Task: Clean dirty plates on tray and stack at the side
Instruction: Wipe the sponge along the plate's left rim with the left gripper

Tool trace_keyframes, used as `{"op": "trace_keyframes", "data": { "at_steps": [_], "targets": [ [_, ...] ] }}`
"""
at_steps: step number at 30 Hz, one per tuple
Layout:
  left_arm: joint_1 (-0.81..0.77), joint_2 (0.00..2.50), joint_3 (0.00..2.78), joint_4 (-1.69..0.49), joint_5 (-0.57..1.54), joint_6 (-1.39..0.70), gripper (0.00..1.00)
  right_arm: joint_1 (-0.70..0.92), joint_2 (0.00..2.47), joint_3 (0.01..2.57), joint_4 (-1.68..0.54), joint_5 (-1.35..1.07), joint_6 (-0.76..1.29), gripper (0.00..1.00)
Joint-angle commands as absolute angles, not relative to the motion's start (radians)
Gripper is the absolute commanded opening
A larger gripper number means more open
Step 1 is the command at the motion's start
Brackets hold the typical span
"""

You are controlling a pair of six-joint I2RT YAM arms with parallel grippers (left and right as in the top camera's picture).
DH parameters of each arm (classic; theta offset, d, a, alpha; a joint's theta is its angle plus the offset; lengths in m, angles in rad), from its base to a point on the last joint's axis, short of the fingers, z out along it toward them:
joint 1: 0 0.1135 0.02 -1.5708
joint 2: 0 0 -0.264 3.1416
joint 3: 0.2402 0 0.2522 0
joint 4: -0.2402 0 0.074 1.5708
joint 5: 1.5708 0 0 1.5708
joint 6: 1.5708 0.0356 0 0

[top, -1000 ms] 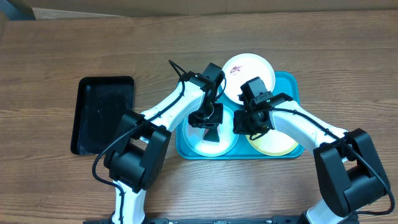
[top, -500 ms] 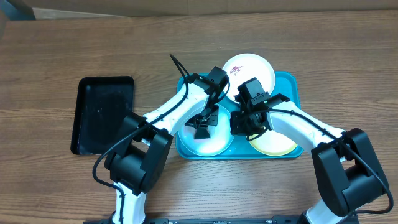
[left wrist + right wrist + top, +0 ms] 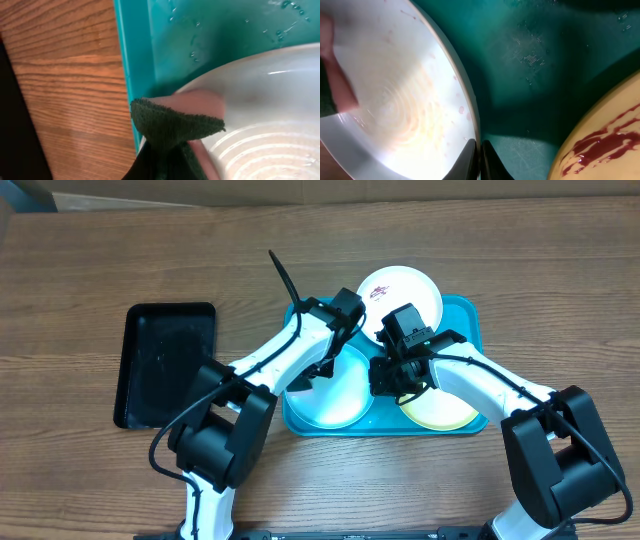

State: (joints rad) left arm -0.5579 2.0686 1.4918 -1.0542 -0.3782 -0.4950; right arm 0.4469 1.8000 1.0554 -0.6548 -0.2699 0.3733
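The turquoise tray (image 3: 468, 315) holds three plates. The white plate (image 3: 405, 295) with small red smears leans over the tray's far rim. The pale blue plate (image 3: 338, 395) lies front left and the yellow-green plate (image 3: 445, 408) front right, with a dark-red smear (image 3: 600, 145). My left gripper (image 3: 322, 368) is shut on a dark green sponge (image 3: 172, 125) with a pink underside, pressed on the pale blue plate (image 3: 265, 130) at its far-left rim. My right gripper (image 3: 479, 152) is shut on the pale blue plate's (image 3: 395, 100) right rim.
A smaller black tray (image 3: 165, 362) lies on the wooden table (image 3: 100, 270) to the left of the turquoise one. Water drops dot the turquoise tray floor (image 3: 545, 60). The left arm's cable sticks up above the tray's far-left corner.
My left gripper has slid the sponge from the middle of the pale blue plate up to its far-left rim. My right gripper has kept its hold on the rim.
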Motion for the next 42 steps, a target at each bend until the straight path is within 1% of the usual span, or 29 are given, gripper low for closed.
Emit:
{"op": "trace_keyframes", "data": {
  "at_steps": [1, 5, 8, 13, 15, 18, 23, 25, 28, 35, 42],
  "targets": [
    [-0.497, 2.102, 1.575, -1.107, -0.47, -0.512, 0.04, 0.437, 1.801, 1.062, -0.675, -0.226, 0.366, 0.04],
    [-0.498, 2.092, 1.7, -1.178, -0.403, -0.524, 0.04, 0.437, 1.801, 1.062, -0.675, -0.226, 0.367, 0.04],
    [-0.498, 2.092, 1.771, -1.2, -0.237, -0.508, 0.04, 0.437, 1.801, 1.062, -0.674, -0.226, 0.367, 0.04],
    [-0.501, 2.094, 1.747, -1.166, 0.141, -0.467, 0.04, 0.437, 1.801, 1.062, -0.664, -0.226, 0.367, 0.04],
    [-0.511, 2.094, 1.715, -1.142, 0.215, -0.467, 0.04, 0.437, 1.801, 1.062, -0.664, -0.226, 0.367, 0.04],
    [-0.53, 2.095, 1.643, -1.099, 0.26, -0.467, 0.04, 0.437, 1.801, 1.062, -0.664, -0.226, 0.367, 0.04],
    [-0.551, 2.1, 1.492, -1.018, 0.258, -0.467, 0.04, 0.437, 1.801, 1.062, -0.664, -0.226, 0.368, 0.04],
    [-0.549, 2.1, 1.437, -0.983, 0.22, -0.467, 0.04, 0.437, 1.801, 1.062, -0.664, -0.226, 0.367, 0.04],
    [-0.534, 2.1, 1.394, -0.975, 0.077, -0.469, 0.04, 0.437, 1.801, 1.062, -0.665, -0.226, 0.367, 0.04],
    [-0.488, 2.1, 1.391, -1.043, -0.256, -0.521, 0.04, 0.437, 1.801, 1.062, -0.669, -0.226, 0.367, 0.04],
    [-0.474, 2.1, 1.431, -1.084, -0.375, -0.547, 0.04, 0.437, 1.801, 1.062, -0.669, -0.226, 0.367, 0.04]
  ]
}}
